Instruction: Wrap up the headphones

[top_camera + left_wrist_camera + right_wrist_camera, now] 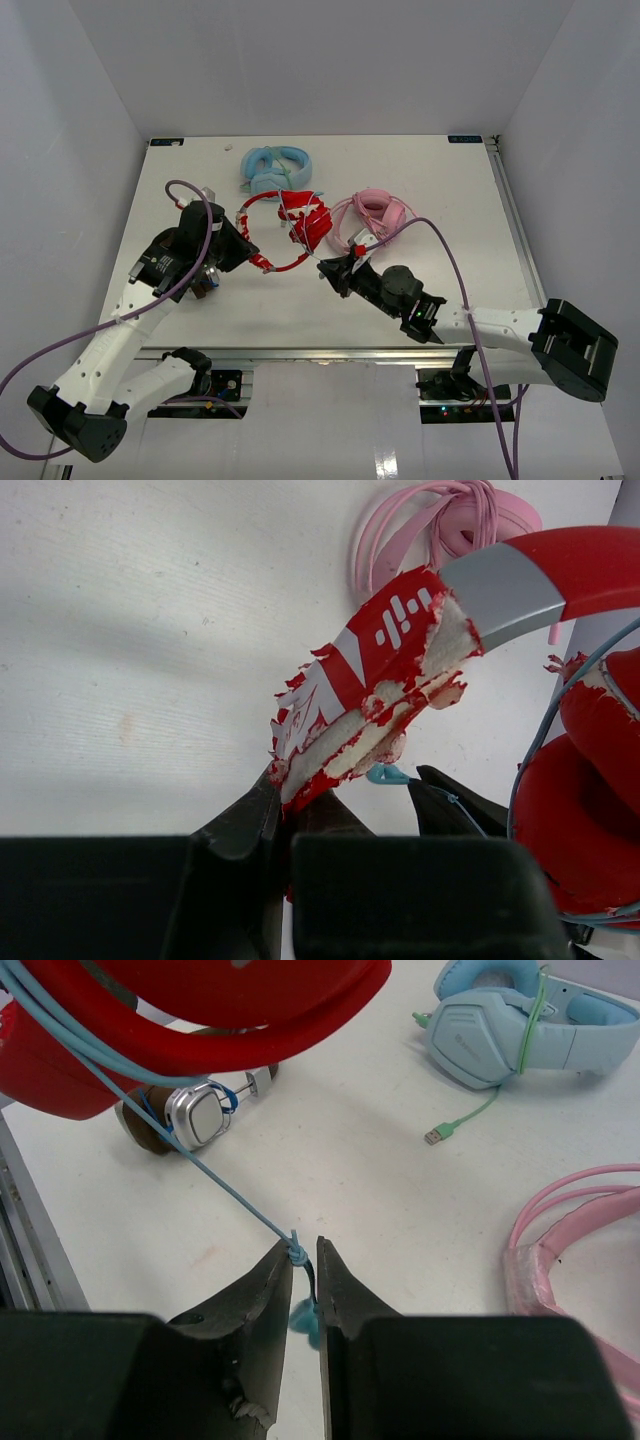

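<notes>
Pinching thin pale cable (240,1205) w/ right end effector (303,1247); headphones (385,665) red skin flaking.

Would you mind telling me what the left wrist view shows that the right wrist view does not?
Only the left wrist view: the red headphones' peeling headband end lying between the fingers of the left pincer. Only the right wrist view: the light-blue headphones, a green-cabled plug, and the right pincer shut on the thin cable. Both share the red headphones, the pink headphones and the white table.
</notes>
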`<state>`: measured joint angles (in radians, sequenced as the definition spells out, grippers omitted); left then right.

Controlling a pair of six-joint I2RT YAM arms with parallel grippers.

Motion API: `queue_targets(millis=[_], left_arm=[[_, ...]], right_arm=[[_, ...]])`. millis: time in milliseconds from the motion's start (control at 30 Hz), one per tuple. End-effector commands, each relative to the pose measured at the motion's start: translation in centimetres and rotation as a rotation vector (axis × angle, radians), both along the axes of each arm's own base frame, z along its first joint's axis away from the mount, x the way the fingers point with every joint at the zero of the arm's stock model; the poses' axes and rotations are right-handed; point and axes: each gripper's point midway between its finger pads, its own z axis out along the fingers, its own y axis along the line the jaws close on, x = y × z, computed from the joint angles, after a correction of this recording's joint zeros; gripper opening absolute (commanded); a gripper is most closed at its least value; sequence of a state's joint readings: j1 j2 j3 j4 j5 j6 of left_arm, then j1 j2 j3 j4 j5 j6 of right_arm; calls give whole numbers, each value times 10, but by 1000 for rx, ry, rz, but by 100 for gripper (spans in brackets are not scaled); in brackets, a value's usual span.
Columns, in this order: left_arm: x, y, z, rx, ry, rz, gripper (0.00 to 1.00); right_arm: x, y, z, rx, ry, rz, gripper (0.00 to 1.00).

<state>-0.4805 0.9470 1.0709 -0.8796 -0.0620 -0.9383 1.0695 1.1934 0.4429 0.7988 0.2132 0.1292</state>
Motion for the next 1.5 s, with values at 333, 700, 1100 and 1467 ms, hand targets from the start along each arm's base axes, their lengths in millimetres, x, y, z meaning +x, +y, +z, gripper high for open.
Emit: queue_targets(millis=[333, 700, 1100, 1467], left_arm=[[0, -8, 20, -115, -33, 26, 0], [-3, -11, 18, -125, -27, 6, 0], [-9, -21, 17, -127, -36, -96, 0], [-13, -29, 26, -137, -79, -178, 0]], right_arm=[[-10, 21, 9, 94, -75, 106, 30], [-5, 28, -7, 100, -55, 99, 40], [-2, 23, -9, 133, -85, 70, 48], [-4, 14, -19, 118, -91, 57, 48]])
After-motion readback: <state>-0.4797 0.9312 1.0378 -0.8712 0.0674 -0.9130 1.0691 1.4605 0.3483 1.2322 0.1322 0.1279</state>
